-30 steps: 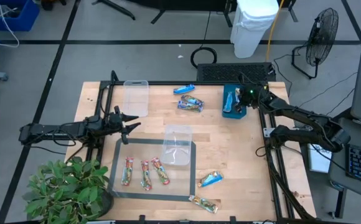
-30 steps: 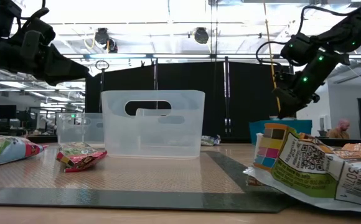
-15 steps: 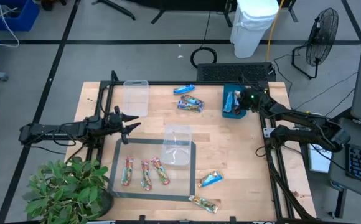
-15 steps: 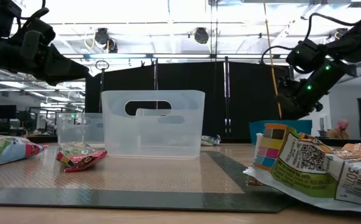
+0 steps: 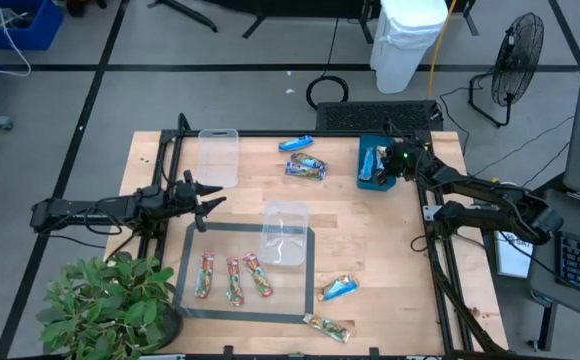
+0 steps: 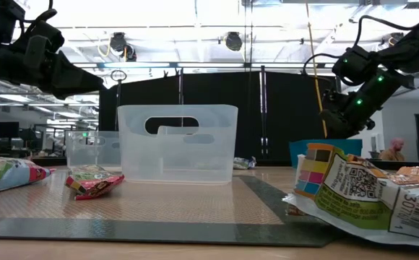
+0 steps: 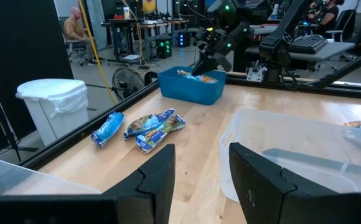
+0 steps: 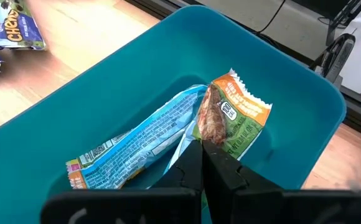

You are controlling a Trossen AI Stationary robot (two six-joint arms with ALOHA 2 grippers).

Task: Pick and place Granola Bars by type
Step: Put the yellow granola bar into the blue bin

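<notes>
Placing step, judged near done: right gripper [image 8: 202,163] closed on a tan-gold granola bar, poised directly over the teal tray [image 8: 305,93]. Just beneath it lie a blue granola bar [image 8: 137,146] and that tan-gold granola bar [image 8: 233,118], touching, long axes running away from the gripper. Next move calls for letting go, lifting clear and heading to another bar on the bench [image 5: 370,230]. Left gripper [image 5: 207,205] waits part-open, holding nothing
</notes>
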